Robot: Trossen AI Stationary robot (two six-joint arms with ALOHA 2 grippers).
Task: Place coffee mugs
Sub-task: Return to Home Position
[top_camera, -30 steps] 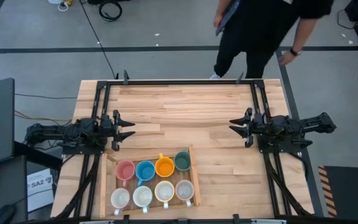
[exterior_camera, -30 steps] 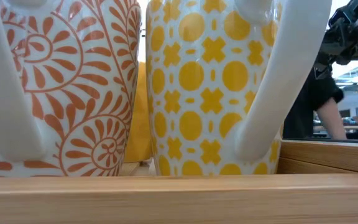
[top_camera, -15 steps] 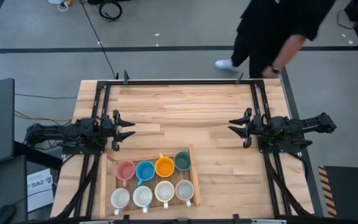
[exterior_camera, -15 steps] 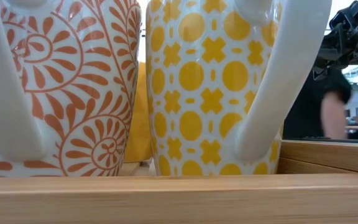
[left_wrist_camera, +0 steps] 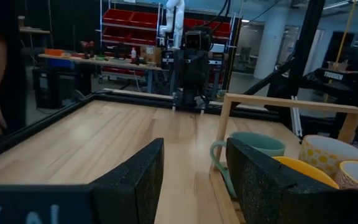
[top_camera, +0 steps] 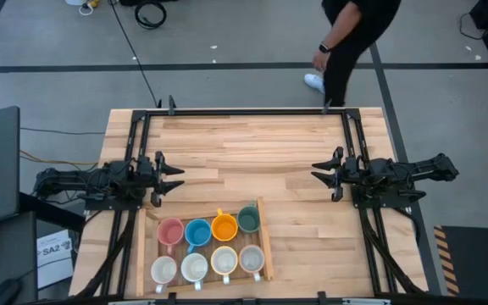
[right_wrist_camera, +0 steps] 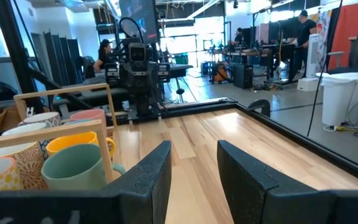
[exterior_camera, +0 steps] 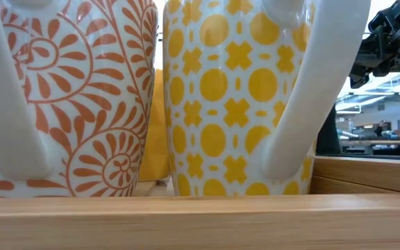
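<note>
Overhead, all eight coffee mugs sit in two rows inside the wooden shelf frame near the left arm. The left gripper and right gripper, both spread and empty, should simply retreat level, clear of it. Low down, glossy round patterned mugs fill the view, and each wrist view shows matte foam-padded fingers held apart.

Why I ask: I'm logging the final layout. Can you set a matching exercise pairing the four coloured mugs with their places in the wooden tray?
In the high view:
1 pink mug
2 blue mug
3 orange mug
4 dark green mug

A between blue and dark green
B right end of the row
C left end of the row
D between pink and orange

Pairs: 1-C, 2-D, 3-A, 4-B.
</note>
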